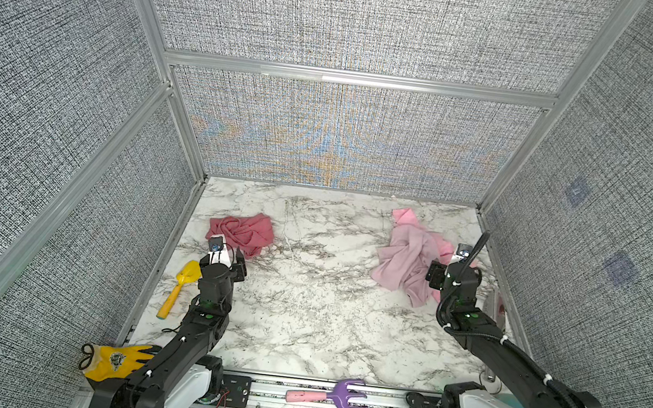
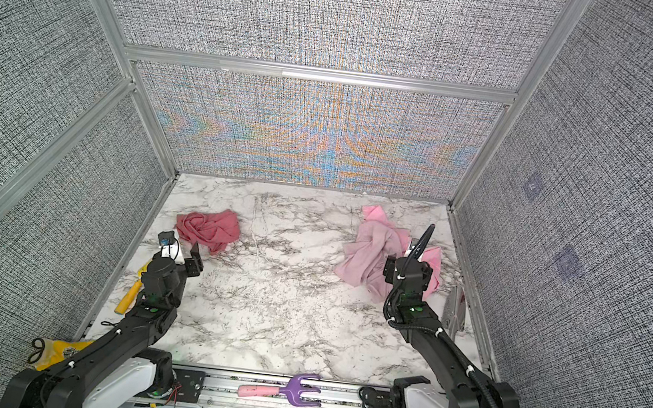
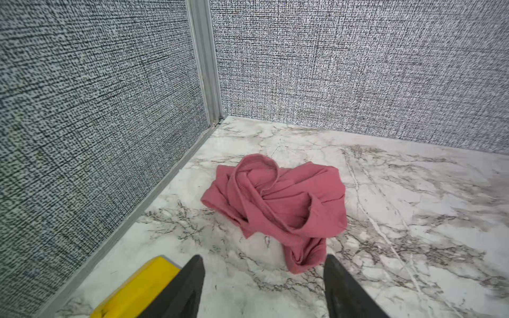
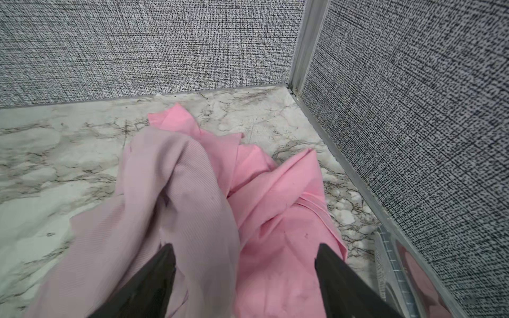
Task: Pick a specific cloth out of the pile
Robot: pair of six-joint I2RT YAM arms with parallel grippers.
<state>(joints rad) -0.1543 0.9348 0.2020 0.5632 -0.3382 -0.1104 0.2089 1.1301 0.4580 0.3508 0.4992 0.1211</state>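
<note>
Marble tabletop [image 1: 303,315] has the cloth [image 3: 275,201] alone on the L side, well apart from the pile [image 4: 206,206] on the R. My L gripper [image 3: 263,258], jaws apart & empty, sits just short of its trailing fold; a fwd nudge could snag & drag it. My R gripper [image 4: 245,247], likewise spread & empty over the pile, could hook a pale piece.

Even, bright light is cast, seemingly from overhead; shadows are faint. Coloured moiré is seen on the back wall [image 1: 336,143] in both top views; straight lines are bowed toward the frame edges.
</note>
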